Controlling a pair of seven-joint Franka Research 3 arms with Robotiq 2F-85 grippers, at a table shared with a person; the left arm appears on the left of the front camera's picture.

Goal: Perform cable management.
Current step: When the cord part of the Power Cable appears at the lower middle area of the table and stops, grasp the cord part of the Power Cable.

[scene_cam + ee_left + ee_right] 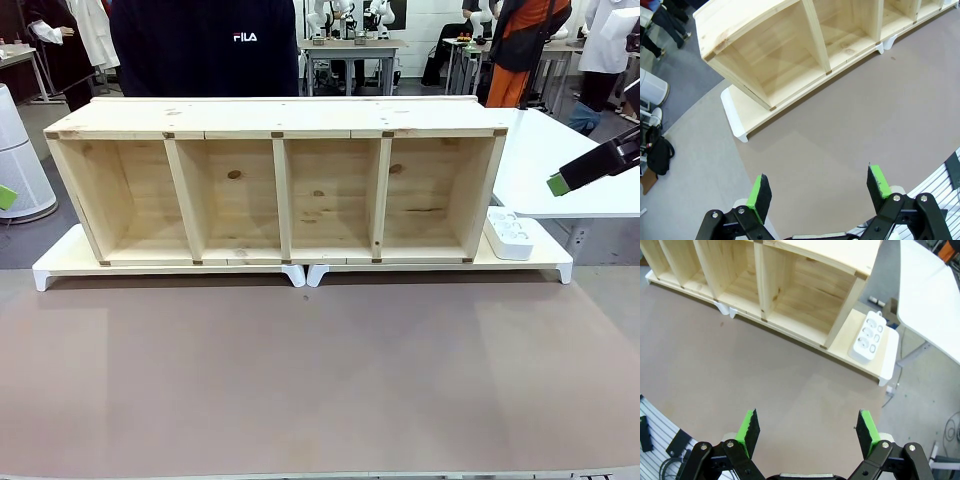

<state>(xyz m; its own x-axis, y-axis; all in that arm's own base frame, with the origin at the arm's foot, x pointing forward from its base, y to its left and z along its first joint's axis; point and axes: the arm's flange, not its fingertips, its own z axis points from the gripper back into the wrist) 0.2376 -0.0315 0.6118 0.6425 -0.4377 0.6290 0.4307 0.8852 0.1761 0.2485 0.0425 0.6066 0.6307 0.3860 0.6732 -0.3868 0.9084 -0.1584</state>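
Observation:
The cable is out of view on the brown table top (320,380). My left gripper (820,192) hangs open above the table's left part, with nothing between its green pads. My right gripper (807,432) is open too and holds nothing, high over the table's right part. In the front view its black finger with a green pad (560,183) reaches in from the right edge, beside the shelf's right end. A green pad (5,196) of the left gripper shows at the left edge.
A wooden shelf (275,120) with several open compartments lies across the back of the table on white-footed boards (60,262). A white power strip (508,233) lies on the board at its right end. A person in a dark top (205,45) stands behind it. A white table (560,150) stands at right.

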